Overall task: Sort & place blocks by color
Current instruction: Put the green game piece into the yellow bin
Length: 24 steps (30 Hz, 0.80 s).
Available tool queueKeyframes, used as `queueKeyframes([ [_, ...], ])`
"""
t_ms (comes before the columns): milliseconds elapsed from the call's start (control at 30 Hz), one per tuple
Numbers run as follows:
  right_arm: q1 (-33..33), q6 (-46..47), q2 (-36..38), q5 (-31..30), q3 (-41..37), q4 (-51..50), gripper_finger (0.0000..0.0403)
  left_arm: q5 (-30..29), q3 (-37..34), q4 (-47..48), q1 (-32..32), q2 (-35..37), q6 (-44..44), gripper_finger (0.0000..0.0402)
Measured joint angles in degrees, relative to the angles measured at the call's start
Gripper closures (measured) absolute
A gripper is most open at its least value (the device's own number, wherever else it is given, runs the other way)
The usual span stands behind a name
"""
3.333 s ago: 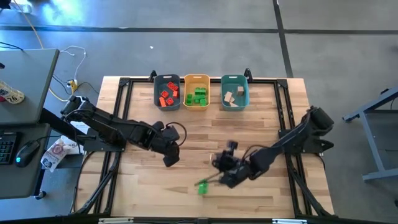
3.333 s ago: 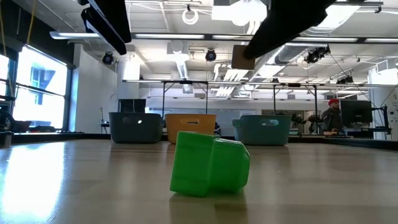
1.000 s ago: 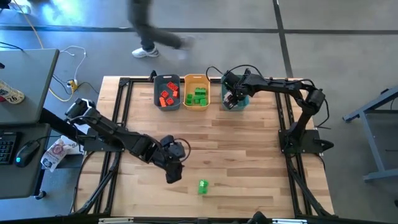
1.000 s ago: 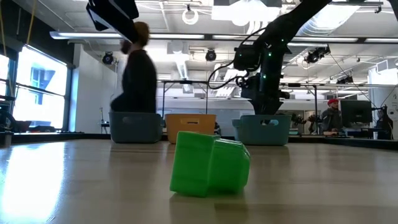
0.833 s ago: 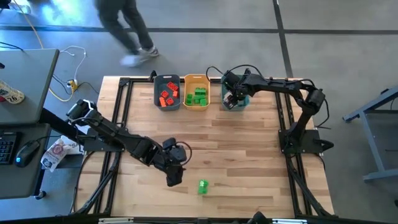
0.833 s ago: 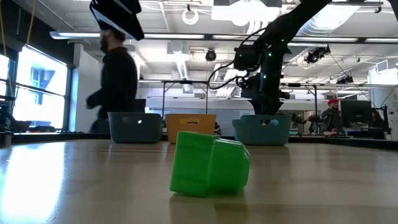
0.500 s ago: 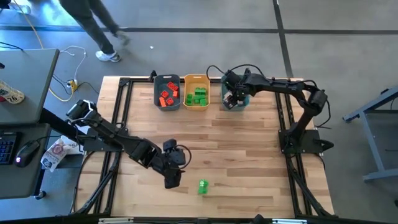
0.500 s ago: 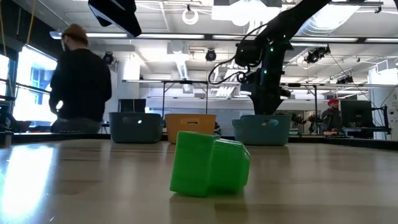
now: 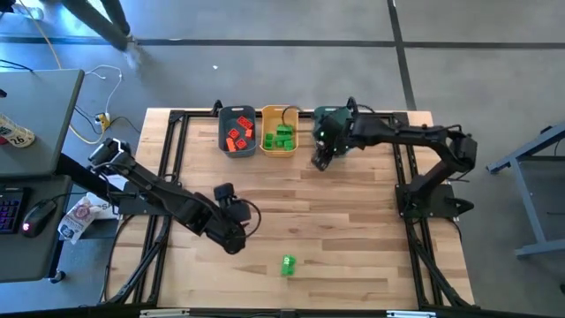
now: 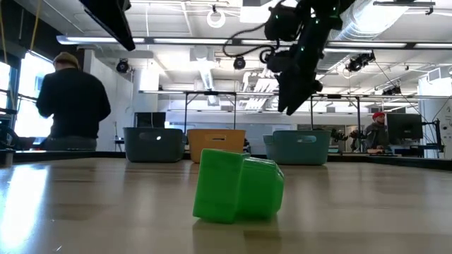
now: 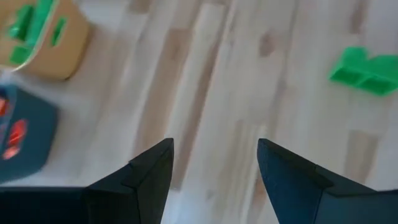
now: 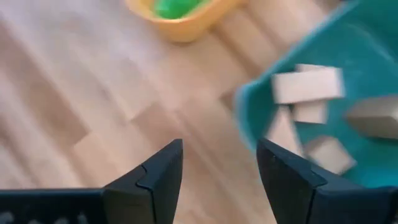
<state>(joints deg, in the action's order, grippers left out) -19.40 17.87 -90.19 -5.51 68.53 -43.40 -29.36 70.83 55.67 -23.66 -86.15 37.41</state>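
One green block lies alone on the tabletop, near the front edge. The left tool, fingers apart and empty, is nearer. The right tool, apart too, hangs by the bins.

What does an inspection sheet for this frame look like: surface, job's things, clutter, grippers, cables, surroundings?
Surface: wooden table, in a black frame.
Job's things: one green block loose near the front edge; red blocks in the blue-grey bin, green blocks in the orange-yellow bin, tan blocks in the teal bin.
Clutter: nothing seen.
Grippers: left gripper open, empty, high over the table, well to the left of and behind the loose block; right gripper open, empty, beside the teal bin.
Cables: white cable on the floor.
Surroundings: desk with mouse; person walking behind.
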Motion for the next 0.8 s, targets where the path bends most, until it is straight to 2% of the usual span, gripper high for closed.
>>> queueKeyframes([
  [433, 18.1, 1.6, 0.0, 0.0, 0.0, 5.7, 0.0213, -2.2, -0.1, 10.7, 1.4, 4.5, 6.0, 0.0186],
  [800, 27.8, 1.3, 0.0, 1.4, 0.0, 14.1, 0.0213, -5.2, 0.0, 17.6, 3.2, 7.5, 10.7, 0.0186],
])
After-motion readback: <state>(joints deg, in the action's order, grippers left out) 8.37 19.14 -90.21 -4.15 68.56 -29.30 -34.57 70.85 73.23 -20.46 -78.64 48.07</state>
